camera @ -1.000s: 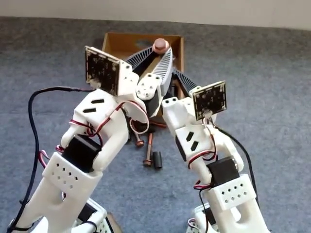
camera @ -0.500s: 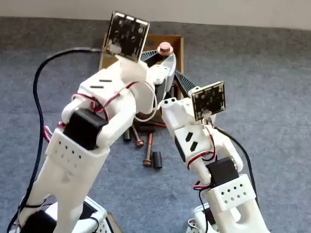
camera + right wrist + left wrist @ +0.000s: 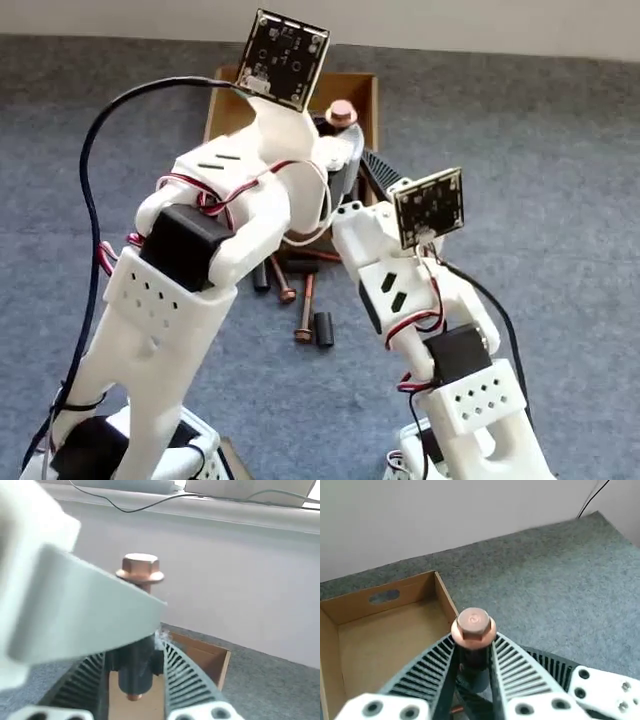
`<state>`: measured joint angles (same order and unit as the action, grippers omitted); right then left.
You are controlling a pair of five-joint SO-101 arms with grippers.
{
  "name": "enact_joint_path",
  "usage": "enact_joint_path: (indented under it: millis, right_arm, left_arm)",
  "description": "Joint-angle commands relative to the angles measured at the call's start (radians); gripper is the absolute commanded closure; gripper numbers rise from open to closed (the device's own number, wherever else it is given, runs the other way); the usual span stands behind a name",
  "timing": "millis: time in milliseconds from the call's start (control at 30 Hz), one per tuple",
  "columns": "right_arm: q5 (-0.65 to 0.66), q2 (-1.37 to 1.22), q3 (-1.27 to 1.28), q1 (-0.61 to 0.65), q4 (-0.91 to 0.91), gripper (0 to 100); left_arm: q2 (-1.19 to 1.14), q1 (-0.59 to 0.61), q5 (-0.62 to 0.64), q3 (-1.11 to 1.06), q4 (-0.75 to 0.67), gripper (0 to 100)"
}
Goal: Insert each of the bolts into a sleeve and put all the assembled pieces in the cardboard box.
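- A copper-coloured bolt [image 3: 342, 110] stands upright in the air above the cardboard box [image 3: 368, 100]. It is over the part of the box nearest the right arm, with its hexagonal head on top.
- The bolt's shaft runs down through a black sleeve [image 3: 135, 667]. In the right wrist view the copper tip pokes out just beneath the sleeve.
- The left pincer [image 3: 473, 641] is clamped on the bolt just under its head. A ribbed finger [image 3: 512, 670] presses in on each side.
- The right pincer [image 3: 135, 652] is closed around the sleeve lower down. Its ribbed fingers [image 3: 177, 680] touch the sleeve on both sides, so both arms grip the same assembled piece.
- The cardboard box is open at the top. It sits on the grey, carpet-like table [image 3: 560, 150], on the far side of both arms. One wall has a handle slot, and the part of the brown floor that shows is bare.
- On the table just in front of the box, between the two arms, lie loose bolts [image 3: 307, 300]. A loose sleeve [image 3: 323, 328] lies beside them, and all of these lie flat.
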<state>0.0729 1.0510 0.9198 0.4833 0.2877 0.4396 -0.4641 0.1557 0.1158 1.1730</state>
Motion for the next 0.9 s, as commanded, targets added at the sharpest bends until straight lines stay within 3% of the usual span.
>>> enact_joint_path:
  millis: [0,300,500,867]
  right_arm:
    - [-0.006,0.022,-0.013,-0.002,-0.022,99.2]
    - [-0.006,0.022,-0.013,-0.002,-0.022,99.2]
    - [-0.006,0.022,-0.013,-0.002,-0.022,99.2]
    - [-0.005,0.022,-0.013,-0.002,-0.021,99.2]
  left_arm:
    - [0.004,0.013,0.0,-0.002,0.018,99]
    - [0.004,0.053,0.005,-0.01,0.026,99]
    - [0.004,0.056,0.005,-0.012,0.054,85]
    - [0.065,0.051,0.006,-0.01,0.094,84]
